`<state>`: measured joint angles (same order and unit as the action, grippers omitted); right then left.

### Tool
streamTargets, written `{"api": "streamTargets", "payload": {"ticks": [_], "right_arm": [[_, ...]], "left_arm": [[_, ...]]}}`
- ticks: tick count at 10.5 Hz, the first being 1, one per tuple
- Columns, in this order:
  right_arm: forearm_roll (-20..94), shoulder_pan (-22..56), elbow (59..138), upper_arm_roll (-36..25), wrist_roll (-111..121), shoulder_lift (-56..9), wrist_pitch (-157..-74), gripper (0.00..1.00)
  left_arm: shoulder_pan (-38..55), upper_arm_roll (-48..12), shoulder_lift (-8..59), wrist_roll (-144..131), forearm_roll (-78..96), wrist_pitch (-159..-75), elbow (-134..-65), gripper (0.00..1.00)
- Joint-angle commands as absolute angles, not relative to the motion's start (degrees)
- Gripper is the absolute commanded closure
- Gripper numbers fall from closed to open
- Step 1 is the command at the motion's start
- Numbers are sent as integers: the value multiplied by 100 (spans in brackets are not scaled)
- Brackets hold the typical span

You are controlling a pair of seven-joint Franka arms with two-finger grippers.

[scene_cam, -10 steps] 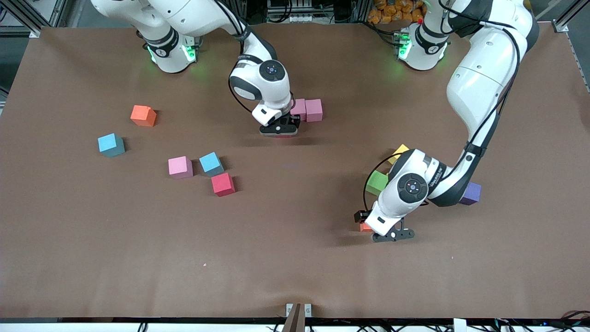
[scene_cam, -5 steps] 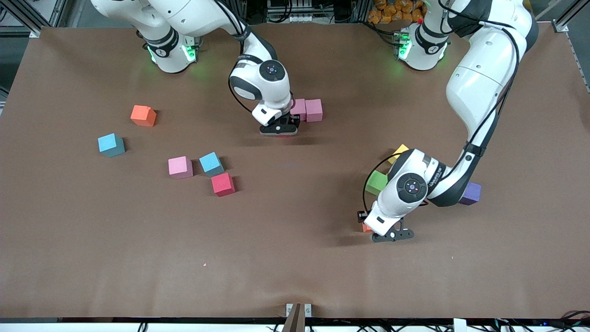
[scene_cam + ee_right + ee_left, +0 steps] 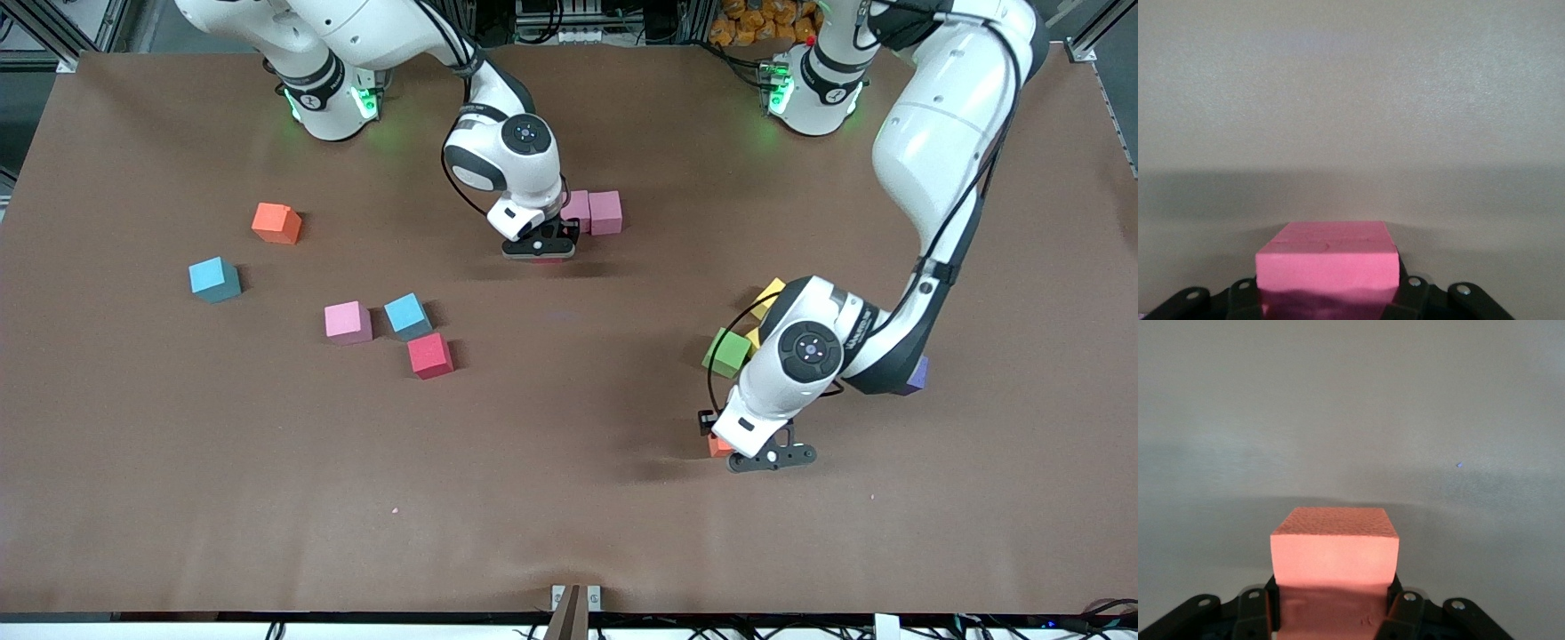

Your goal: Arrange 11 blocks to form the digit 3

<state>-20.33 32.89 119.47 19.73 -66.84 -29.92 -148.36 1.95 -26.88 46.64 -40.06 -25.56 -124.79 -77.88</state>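
Got my left gripper (image 3: 766, 457) clamped on an orange block (image 3: 1334, 547), right gripper (image 3: 539, 252) hugging a red block (image 3: 1327, 259) beside two pink blocks (image 3: 597, 212), lift's probably next.

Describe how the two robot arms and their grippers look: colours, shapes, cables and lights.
Both arms are glossy white with rounded shells and black joint bands. Each wrist bears a round black cap. Black cables loop along the forearms. Bases glow green. The left gripper and right gripper are flat black metal with small bolts.

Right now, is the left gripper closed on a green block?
No: the left wrist view shows the left gripper clamped on an orange block.
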Motion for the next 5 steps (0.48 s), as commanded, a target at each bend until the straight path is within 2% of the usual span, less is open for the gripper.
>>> {"api": "streamTargets", "payload": {"ticks": [1,3,5], "right_arm": [[-2171,3313,12041,1995,-6829,-2962,-14845,37],[-2249,3313,12041,1986,-6785,-2962,-14836,36],[-2364,3313,12041,1986,-6785,-2962,-14845,28]], "left_arm": [[193,-2715,4063,-3937,-2408,-11780,-7928,87],[80,-2751,3483,-3920,-2024,-10990,-7963,87],[-18,-2751,2991,-3894,-1811,-10295,-7963,87]]}}
